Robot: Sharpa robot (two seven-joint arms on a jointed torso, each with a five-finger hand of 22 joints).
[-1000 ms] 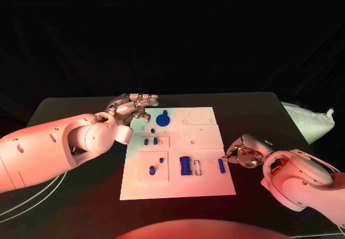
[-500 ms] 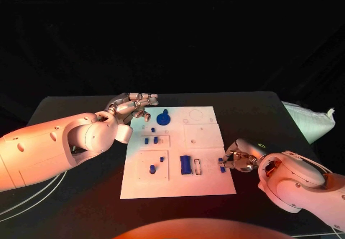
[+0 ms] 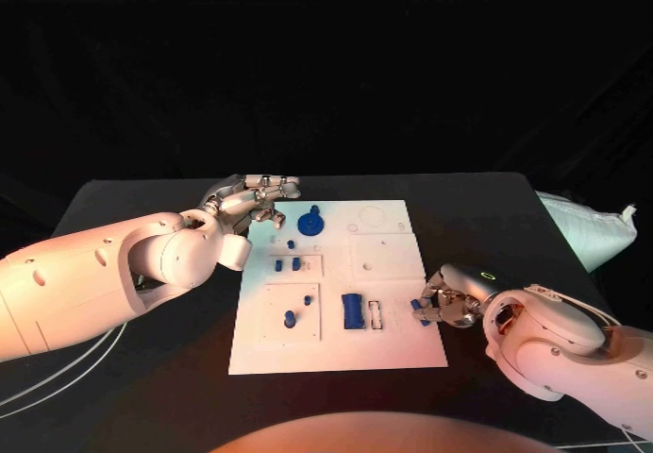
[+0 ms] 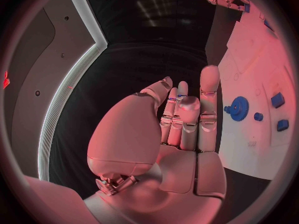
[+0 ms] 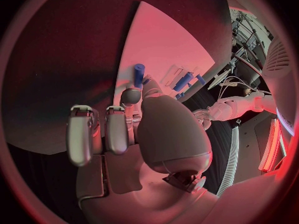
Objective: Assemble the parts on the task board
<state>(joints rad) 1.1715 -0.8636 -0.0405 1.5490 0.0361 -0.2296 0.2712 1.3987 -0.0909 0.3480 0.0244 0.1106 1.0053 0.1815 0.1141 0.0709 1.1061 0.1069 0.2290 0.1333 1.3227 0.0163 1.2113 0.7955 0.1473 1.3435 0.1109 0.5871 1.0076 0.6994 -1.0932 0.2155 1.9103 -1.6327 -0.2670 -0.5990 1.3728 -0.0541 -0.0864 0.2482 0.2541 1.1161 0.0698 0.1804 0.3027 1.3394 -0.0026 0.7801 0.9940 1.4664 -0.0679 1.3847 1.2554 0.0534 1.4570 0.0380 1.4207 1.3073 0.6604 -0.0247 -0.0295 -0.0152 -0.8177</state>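
The white task board [image 3: 388, 354] lies mid-table. At its right edge my right hand [image 3: 445, 302] pinches a small blue peg [image 3: 418, 310] between thumb and a finger; in the right wrist view the peg [image 5: 139, 75] sticks up from my fingertips [image 5: 129, 95] over the board [image 5: 168, 45]. My left hand [image 3: 253, 200] hovers off the board's far left corner, holding nothing, one finger curled and the others nearly straight in the left wrist view [image 4: 184, 119]. A blue gear [image 3: 310, 225] [image 4: 237, 107] sits beside it. A blue block [image 3: 351, 311] and several small blue pieces [image 3: 289, 321] stand on the board.
A white bag [image 3: 588, 232] lies at the table's right edge. Pale cables [image 3: 55, 377] run off the near left side. Black tabletop [image 3: 477, 217] surrounds the board.
My right hand has moved slightly left at the board's right edge, with its thumb and finger closed on the blue peg. The left hand has stayed put.
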